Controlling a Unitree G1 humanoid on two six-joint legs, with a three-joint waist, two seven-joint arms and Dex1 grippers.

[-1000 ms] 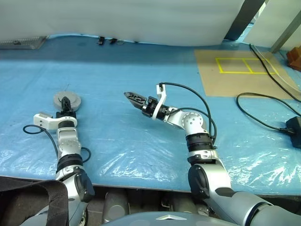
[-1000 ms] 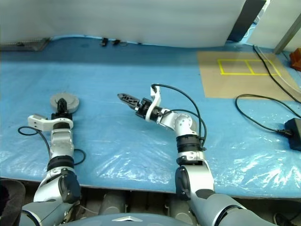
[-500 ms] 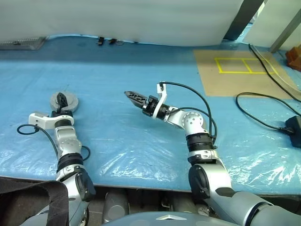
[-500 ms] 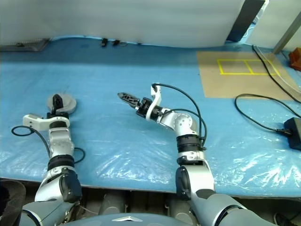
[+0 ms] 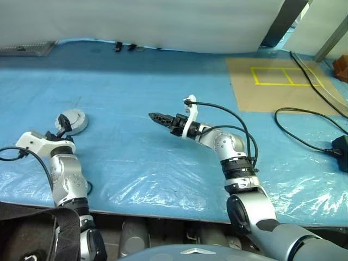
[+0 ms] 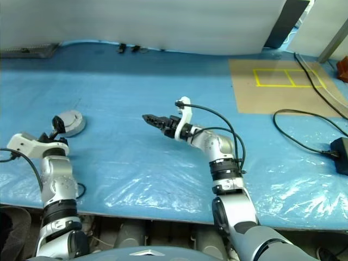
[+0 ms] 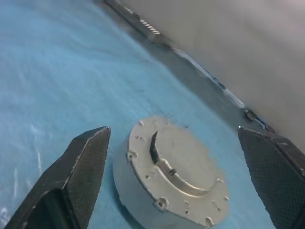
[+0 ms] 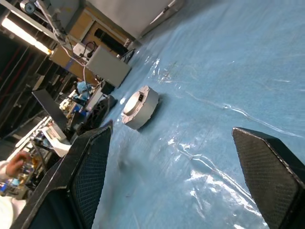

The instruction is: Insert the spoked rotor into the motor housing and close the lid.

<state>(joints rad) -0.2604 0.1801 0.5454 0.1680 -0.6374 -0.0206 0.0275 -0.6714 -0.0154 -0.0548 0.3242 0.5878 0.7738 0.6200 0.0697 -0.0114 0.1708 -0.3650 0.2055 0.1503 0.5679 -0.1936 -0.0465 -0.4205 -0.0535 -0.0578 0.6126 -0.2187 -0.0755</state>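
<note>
The motor housing [image 5: 73, 120] is a round silver puck lying on the blue sheet at the left. Its lid [image 7: 177, 168] lies flat on top of it, plain silver face up. The spoked rotor is hidden. My left gripper [image 5: 61, 126] hovers just short of the housing, open, its two black fingers [image 7: 78, 179] spread wide to either side of the puck and apart from it. My right gripper [image 5: 160, 117] hangs open over the middle of the table, pointing left toward the housing [image 8: 139, 107], with nothing between its fingers [image 8: 90, 167].
A brown board [image 5: 277, 81] with yellow tape squares lies at the far right. Black cables [image 5: 304, 117] and a power adapter [image 5: 340, 145] sit near it. Small dark items [image 5: 124, 47] lie by the white back wall.
My left gripper has opened and drawn back and up from the top of the housing, rolling as it went. My right gripper has shifted slightly right and rolled.
</note>
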